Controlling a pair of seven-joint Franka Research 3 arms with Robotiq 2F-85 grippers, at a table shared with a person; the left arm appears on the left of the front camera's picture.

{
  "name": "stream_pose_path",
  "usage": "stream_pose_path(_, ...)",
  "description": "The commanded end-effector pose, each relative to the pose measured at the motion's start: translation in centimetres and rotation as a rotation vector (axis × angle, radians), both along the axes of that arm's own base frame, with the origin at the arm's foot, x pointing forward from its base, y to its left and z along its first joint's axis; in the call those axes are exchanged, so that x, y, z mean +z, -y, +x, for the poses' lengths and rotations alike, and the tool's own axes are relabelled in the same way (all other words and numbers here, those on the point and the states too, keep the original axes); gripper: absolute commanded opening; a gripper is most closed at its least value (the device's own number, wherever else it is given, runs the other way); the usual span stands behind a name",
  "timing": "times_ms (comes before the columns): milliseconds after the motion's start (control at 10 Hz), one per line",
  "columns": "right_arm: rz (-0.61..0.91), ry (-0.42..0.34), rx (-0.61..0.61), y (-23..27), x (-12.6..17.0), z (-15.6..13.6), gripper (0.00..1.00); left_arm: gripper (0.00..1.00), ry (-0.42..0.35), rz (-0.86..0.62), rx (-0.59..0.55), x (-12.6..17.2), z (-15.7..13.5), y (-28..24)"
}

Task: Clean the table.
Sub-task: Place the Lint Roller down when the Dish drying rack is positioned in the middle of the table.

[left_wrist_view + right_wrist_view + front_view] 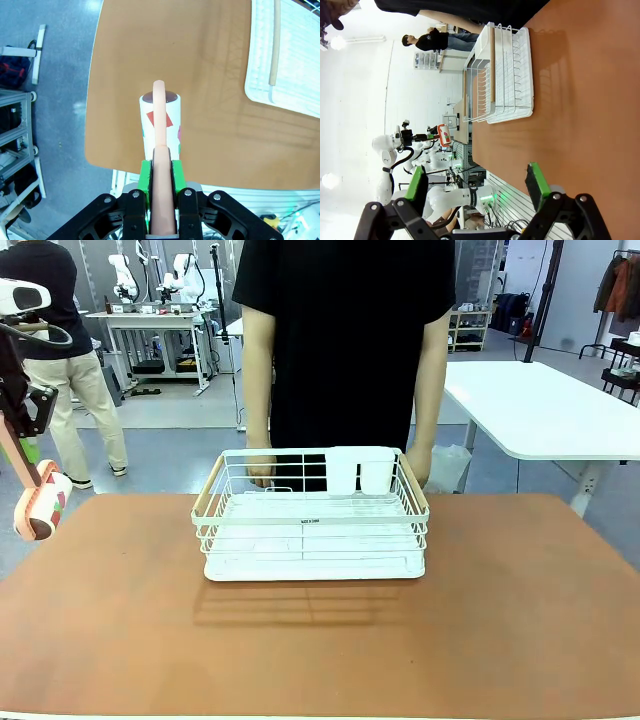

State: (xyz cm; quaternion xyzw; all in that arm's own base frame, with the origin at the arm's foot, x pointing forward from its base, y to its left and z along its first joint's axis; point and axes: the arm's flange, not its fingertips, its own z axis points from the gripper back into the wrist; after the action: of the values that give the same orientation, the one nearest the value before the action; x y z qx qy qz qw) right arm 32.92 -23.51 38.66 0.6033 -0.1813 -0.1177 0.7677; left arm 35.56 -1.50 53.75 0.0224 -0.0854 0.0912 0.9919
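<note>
The reddish-brown table [320,640] has a white wire rack [312,520] at its middle. My left gripper [161,172] is shut on the pink handle of a lint roller [161,122], whose white head carries red and green shapes. In the front view the roller [40,505] hangs in the air by the table's far left corner, below my left gripper [18,425]. My right gripper [477,182] stands open with nothing in it, above the table [580,100] and apart from the rack [505,75].
A person in black stands at the far side with a hand [260,472] at the rack's back rim. Two white cup holders [358,470] sit in the rack. A white table [550,410] stands behind on the right.
</note>
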Motion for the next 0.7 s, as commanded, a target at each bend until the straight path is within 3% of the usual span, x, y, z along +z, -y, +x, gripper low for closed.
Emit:
stream_pose_path(0,0.001,0.011,0.005,0.0,0.2,-0.1,1.00,0.21,-0.008,0.005,0.014,0.5,0.1,0.0)
stream_pose_path(200,0.001,0.011,0.005,0.0,0.2,-0.1,1.00,0.21,0.000,0.000,0.000,0.0,0.0,0.0)
stream_pose_path(400,0.001,0.011,0.005,0.0,0.2,-0.1,1.00,0.21,-0.016,-0.098,0.285,-0.7,3.6,0.0)
stream_pose_path(600,0.001,0.011,0.005,0.0,0.2,-0.1,1.00,0.21,0.121,-0.123,0.645,-1.9,5.8,0.7)
